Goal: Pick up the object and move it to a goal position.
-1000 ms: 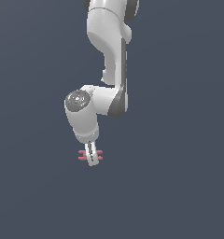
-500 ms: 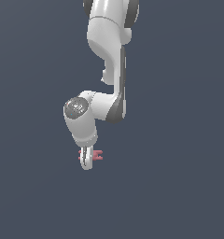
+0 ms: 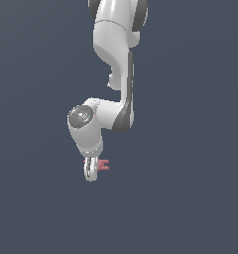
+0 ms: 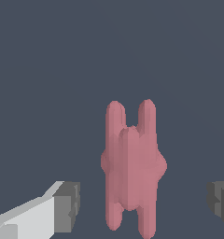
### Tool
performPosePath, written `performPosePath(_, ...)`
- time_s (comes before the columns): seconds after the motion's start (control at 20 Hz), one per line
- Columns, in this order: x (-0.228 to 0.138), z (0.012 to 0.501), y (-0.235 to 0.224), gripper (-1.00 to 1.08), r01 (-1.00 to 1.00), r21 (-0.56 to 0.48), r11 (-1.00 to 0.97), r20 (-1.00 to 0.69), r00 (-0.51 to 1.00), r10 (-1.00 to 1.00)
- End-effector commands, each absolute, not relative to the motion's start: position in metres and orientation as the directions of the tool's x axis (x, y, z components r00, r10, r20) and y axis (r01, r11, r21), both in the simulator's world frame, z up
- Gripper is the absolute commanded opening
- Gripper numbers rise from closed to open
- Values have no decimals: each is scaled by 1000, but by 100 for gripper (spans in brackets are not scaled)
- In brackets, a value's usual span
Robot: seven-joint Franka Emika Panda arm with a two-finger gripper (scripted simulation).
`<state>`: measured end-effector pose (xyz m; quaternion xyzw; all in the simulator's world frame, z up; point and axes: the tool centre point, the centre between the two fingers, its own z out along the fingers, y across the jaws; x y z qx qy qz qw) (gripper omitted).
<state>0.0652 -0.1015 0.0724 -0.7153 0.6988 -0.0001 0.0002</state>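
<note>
The object is a small flat pinkish-red piece with parallel bars and bumps at its middle. In the wrist view it lies between my two fingertips, with a clear gap on each side. My gripper is open around it and touches nothing. In the exterior view the gripper points down from the white arm, and part of the object sticks out toward the exterior view's right of the fingers. Most of the rest is hidden behind the gripper.
The flat dark blue-grey surface spreads all around. The white arm rises from the gripper to the top of the exterior view.
The wrist has turned about its vertical axis and the hand has come lower. The object now shows mostly on the exterior view's right of the gripper, where it showed on both sides before.
</note>
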Motion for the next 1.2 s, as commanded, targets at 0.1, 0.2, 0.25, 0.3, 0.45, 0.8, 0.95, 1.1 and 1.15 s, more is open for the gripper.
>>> performPosePath(0.1,65,59,-102,100,-1000,0,-22,0,22,-1000)
performPosePath(0.2,64,47,-102,100,-1000,0,-20,0,20,-1000)
performPosePath(0.25,64,41,-102,100,-1000,0,-20,0,20,-1000)
performPosePath(0.3,64,36,-102,100,-1000,0,-19,0,19,-1000)
performPosePath(0.45,64,26,-102,100,-1000,0,-18,0,18,-1000)
performPosePath(0.8,65,24,-102,-100,-1000,0,-19,0,19,-1000)
performPosePath(0.95,65,24,-102,-100,-1000,0,-19,0,19,-1000)
performPosePath(1.1,65,24,-102,-100,-1000,0,-19,0,19,-1000)
performPosePath(1.15,65,24,-102,-100,-1000,0,-19,0,19,-1000)
